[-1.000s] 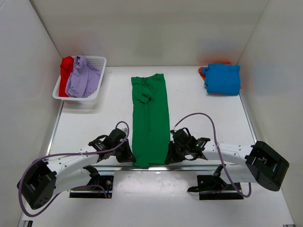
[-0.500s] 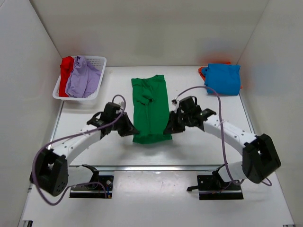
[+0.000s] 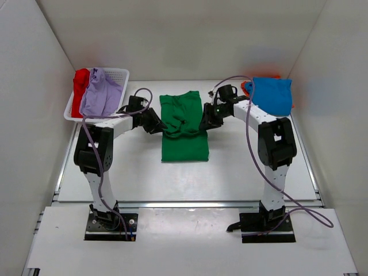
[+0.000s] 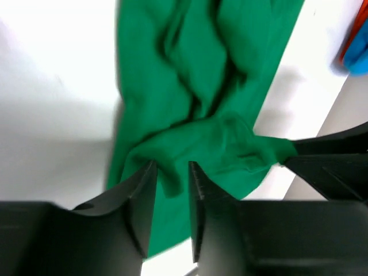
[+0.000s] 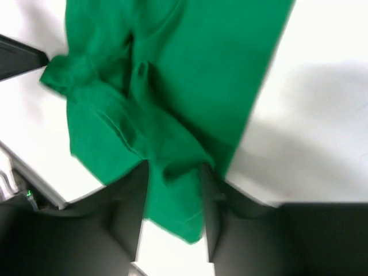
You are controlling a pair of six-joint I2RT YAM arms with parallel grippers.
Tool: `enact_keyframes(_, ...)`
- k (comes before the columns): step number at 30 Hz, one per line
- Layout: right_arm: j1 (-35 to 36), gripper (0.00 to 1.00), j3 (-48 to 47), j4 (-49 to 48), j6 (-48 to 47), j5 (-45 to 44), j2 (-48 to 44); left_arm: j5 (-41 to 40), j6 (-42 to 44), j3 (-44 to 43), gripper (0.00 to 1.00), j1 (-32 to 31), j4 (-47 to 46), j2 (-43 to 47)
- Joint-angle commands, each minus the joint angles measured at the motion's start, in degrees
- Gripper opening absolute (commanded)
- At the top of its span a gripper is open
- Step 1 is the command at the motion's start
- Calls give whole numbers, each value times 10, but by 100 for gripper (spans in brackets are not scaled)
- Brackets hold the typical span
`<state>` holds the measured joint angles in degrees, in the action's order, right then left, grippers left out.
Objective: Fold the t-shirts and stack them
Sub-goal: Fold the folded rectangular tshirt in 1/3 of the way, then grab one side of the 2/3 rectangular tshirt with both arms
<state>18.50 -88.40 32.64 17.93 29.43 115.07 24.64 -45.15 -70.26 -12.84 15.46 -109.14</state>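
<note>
Green t-shirt [image 3: 184, 146], now doubled over, shorter

You see the green t-shirt [image 3: 184, 138] lying mid-counter [image 3: 241, 167], its near part flat and a bunched fold of cloth lying across its middle. Your left claw [image 3: 156, 124] meets that bunch at its left edge and your right claw [image 3: 204, 122] at its right edge, both arms stretched far out. At far left, a white basket [image 3: 119, 73] holds a lavender shirt [image 3: 100, 98] beside a red shirt [image 3: 79, 92]. A blue shirt [image 3: 271, 96] lies folded at far right.
</note>
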Motion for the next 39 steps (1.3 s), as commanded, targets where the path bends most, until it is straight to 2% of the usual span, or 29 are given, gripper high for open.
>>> enact_keyframes(1, -14, 41, -60, 13, -32, -18, 10, 17, -16, -25, 44, 19, -32, 9)
enact_keyframes(3, -20, 55, -48, 3, -27, -28, -2, 11, -31, 4, 51, 24, -54, 30)
enact_keyframes(5, -19, 60, -3, -7, -21, -46, -39, 9, -35, 34, 53, 28, -66, 59)
enact_keyframes(9, -15, 61, 127, -61, 12, -57, -111, 12, -37, 133, 51, 21, -80, 124)
enact_keyframes(15, 13, 59, 370, -201, 119, -69, -239, -18, -56, 278, 51, -38, -120, 191)
enact_keyframes(17, 27, 58, 407, -242, 154, -75, -254, -26, -75, 325, 52, -52, -146, 205)
enact_keyframes(19, 47, 58, 428, -266, 176, -89, -259, -24, -85, 338, 55, -60, -149, 200)
enact_keyframes(24, 72, 57, 440, -318, 204, -103, -224, -52, -73, 319, 56, -82, -140, 182)
enact_keyframes(27, 67, 49, 434, -322, 205, -111, -202, -51, -85, 326, 55, -85, -143, 179)
enact_keyframes(28, 64, 43, 432, -322, 202, -111, -198, -53, -89, 328, 56, -85, -144, 183)
enact_keyframes(30, 65, 17, 422, -319, 191, -110, -187, -51, -93, 331, 58, -91, -140, 194)
enact_keyframes(31, 62, 0, 419, -315, 189, -103, -186, -55, -94, 332, 55, -96, -133, 195)
enact_keyframes(32, 64, 0, 418, -312, 185, -102, -194, -51, -94, 332, 33, -99, -129, 201)
enact_keyframes(33, 62, 0, 423, -307, 183, -104, -200, -64, -92, 330, 7, -103, -121, 205)
enact_keyframes(34, 68, 0, 427, -301, 184, -104, -208, -70, -86, 332, 0, -100, -103, 210)
enact_keyframes(39, 88, 0, 453, -265, 178, -89, -260, -70, -63, 353, 0, -107, -61, 266)
